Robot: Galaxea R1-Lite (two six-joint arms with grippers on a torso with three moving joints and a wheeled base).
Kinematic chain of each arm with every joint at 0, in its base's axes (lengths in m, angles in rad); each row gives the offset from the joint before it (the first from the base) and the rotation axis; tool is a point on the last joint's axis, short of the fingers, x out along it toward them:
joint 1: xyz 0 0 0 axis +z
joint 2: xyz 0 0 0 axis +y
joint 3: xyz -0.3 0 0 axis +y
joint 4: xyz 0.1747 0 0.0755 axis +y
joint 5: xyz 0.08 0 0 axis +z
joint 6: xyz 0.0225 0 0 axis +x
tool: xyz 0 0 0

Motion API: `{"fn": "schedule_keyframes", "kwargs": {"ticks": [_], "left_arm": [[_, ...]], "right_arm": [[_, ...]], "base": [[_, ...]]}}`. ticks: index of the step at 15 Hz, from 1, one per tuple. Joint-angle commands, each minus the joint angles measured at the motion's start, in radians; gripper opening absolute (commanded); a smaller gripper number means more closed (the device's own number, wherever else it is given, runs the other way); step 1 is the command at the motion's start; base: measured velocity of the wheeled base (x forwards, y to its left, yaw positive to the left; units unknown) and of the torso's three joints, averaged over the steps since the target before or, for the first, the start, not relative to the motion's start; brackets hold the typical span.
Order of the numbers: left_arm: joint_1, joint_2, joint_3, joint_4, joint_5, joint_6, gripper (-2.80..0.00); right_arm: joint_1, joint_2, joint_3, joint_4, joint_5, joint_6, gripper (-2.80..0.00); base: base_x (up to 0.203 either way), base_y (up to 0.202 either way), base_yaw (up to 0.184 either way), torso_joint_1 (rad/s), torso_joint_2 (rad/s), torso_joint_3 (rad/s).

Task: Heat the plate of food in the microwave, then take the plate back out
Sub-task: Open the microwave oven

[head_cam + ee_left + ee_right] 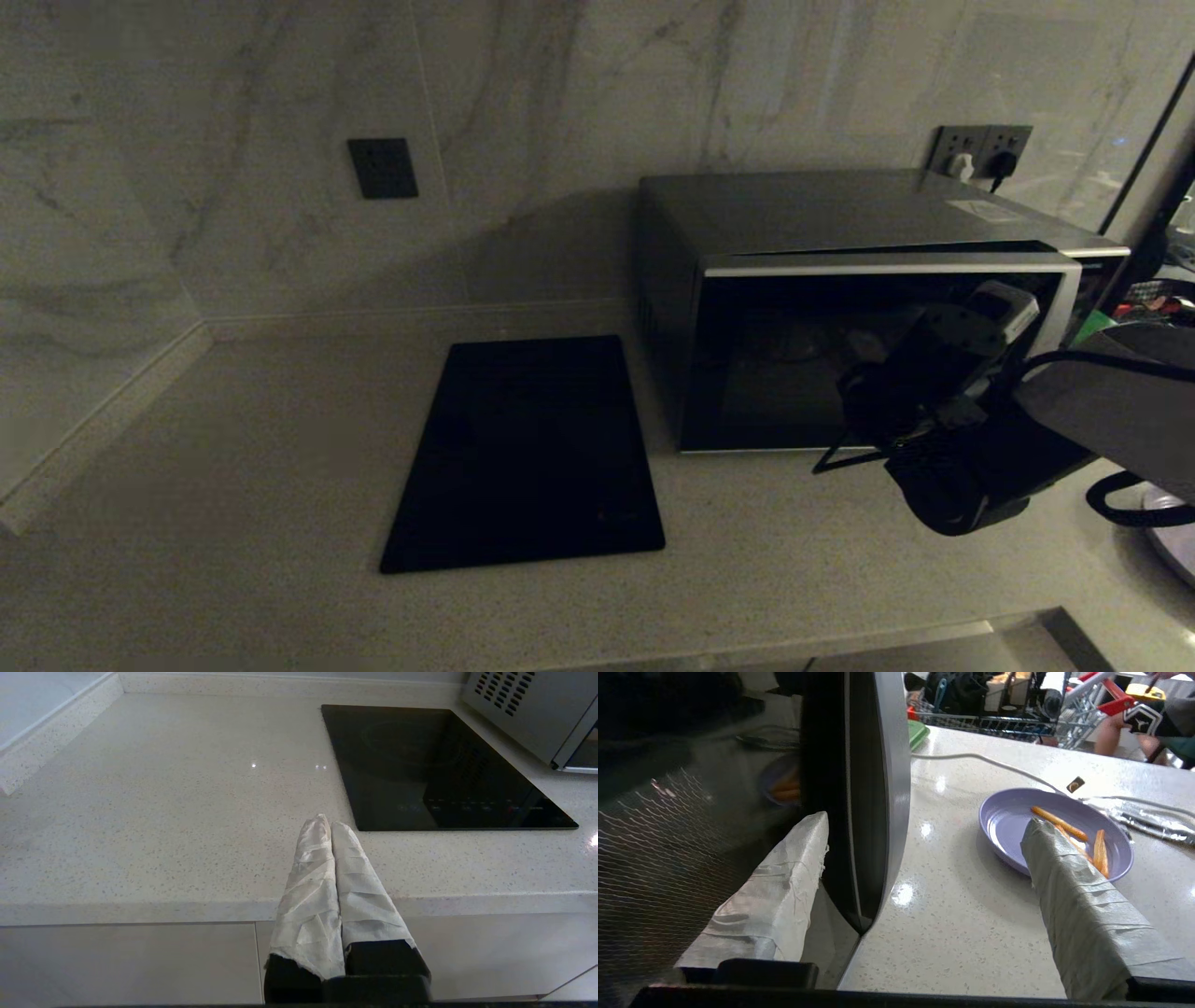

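Note:
The microwave stands at the back right of the counter, its dark glass door slightly ajar. My right gripper is at the door's handle side. In the right wrist view the right gripper is open wide and straddles the door's silver edge: one wrapped finger lies against the meshed glass, the other finger is well clear on the outer side. The lilac plate of food, with a few orange fries, rests on the counter beyond that finger. My left gripper hangs shut and empty over the counter's front edge.
A flat black slab lies on the counter left of the microwave. A white cable, a green board and a foil strip lie near the plate. Wall sockets sit behind the microwave.

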Motion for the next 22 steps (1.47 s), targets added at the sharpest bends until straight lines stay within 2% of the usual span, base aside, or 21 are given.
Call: {"fn": "schedule_keyframes", "kwargs": {"ticks": [1, 4, 7, 8, 9, 11, 14, 18, 22], "left_arm": [[0.000, 0.002, 0.000, 0.000, 0.000, 0.000, -2.80], [0.000, 0.002, 0.000, 0.000, 0.000, 0.000, -2.80], [0.000, 0.002, 0.000, 0.000, 0.000, 0.000, -2.80], [0.000, 0.002, 0.000, 0.000, 0.000, 0.000, -2.80], [0.000, 0.002, 0.000, 0.000, 0.000, 0.000, -2.80], [0.000, 0.002, 0.000, 0.000, 0.000, 0.000, -2.80], [0.000, 0.002, 0.000, 0.000, 0.000, 0.000, -2.80], [0.000, 0.002, 0.000, 0.000, 0.000, 0.000, -2.80], [0.000, 0.002, 0.000, 0.000, 0.000, 0.000, -2.80]], "right_arm": [[0.019, -0.079, 0.025, -0.010, -0.008, -0.018, 0.00], [0.042, -0.233, 0.087, -0.010, 0.002, -0.102, 0.00], [0.068, -0.427, 0.189, -0.009, 0.045, -0.240, 0.00], [0.075, -0.495, 0.215, -0.009, 0.072, -0.301, -1.53], [0.081, -0.551, 0.234, -0.009, 0.093, -0.359, -2.80], [0.101, -0.654, 0.277, -0.009, 0.131, -0.488, -2.80], [0.121, -0.740, 0.304, -0.003, 0.223, -0.558, -2.80], [0.195, -0.901, 0.411, 0.019, 0.232, -0.704, -2.80], [0.366, -1.042, 0.385, 0.261, 0.227, -0.747, -2.80]], "base": [[0.000, 0.000, 0.000, 0.000, 0.00, 0.000], [0.000, 0.000, 0.000, 0.000, 0.00, 0.000], [0.000, 0.000, 0.000, 0.000, 0.00, 0.000], [0.000, 0.000, 0.000, 0.000, 0.00, 0.000], [0.000, 0.000, 0.000, 0.000, 0.00, 0.000], [0.000, 0.000, 0.000, 0.000, 0.00, 0.000], [0.000, 0.000, 0.000, 0.000, 0.00, 0.000], [0.000, 0.000, 0.000, 0.000, 0.00, 0.000], [0.000, 0.000, 0.000, 0.000, 0.00, 0.000]]}}
